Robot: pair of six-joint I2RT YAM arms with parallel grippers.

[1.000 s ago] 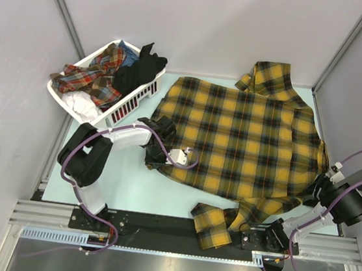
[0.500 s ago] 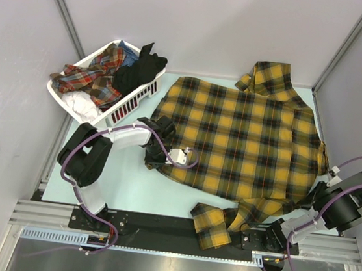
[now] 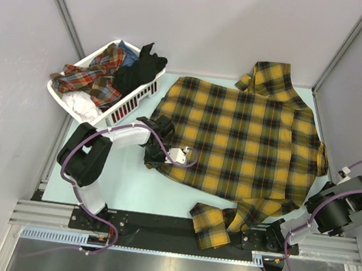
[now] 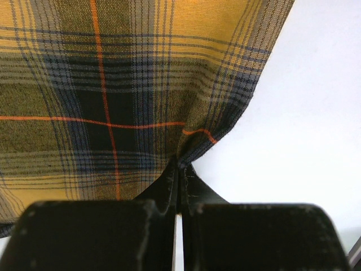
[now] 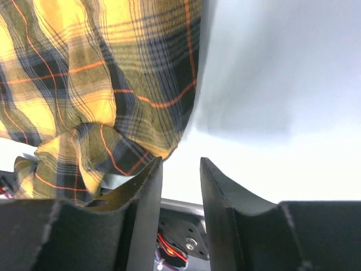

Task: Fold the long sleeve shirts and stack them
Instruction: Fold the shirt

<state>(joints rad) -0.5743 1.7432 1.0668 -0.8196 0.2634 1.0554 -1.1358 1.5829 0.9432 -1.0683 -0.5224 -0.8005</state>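
Firmly, left tool (image 4: 179,169) pinches plaid shirt (image 3: 245,143) (its edge); right tool (image 5: 179,165) stands parted.

Pale green table (image 3: 126,185) between grey walls (image 3: 213,21)

— What is the left arm (image 3: 90,158) doing?

— It is stretching from its base to the left edge of the plaid shirt (image 3: 245,143), with its elbow bent. The left gripper (image 4: 179,169) is pinching that edge, jaws pressed together on the cloth.

— And the right arm (image 3: 337,211)?

— It is sitting folded up just off the shirt's near right corner, elbow jutting beyond the shirt's right side. The right gripper (image 5: 180,166) is hovering near the shirt's edge, its fingers (image 5: 148,192) standing parted and gripping nothing.
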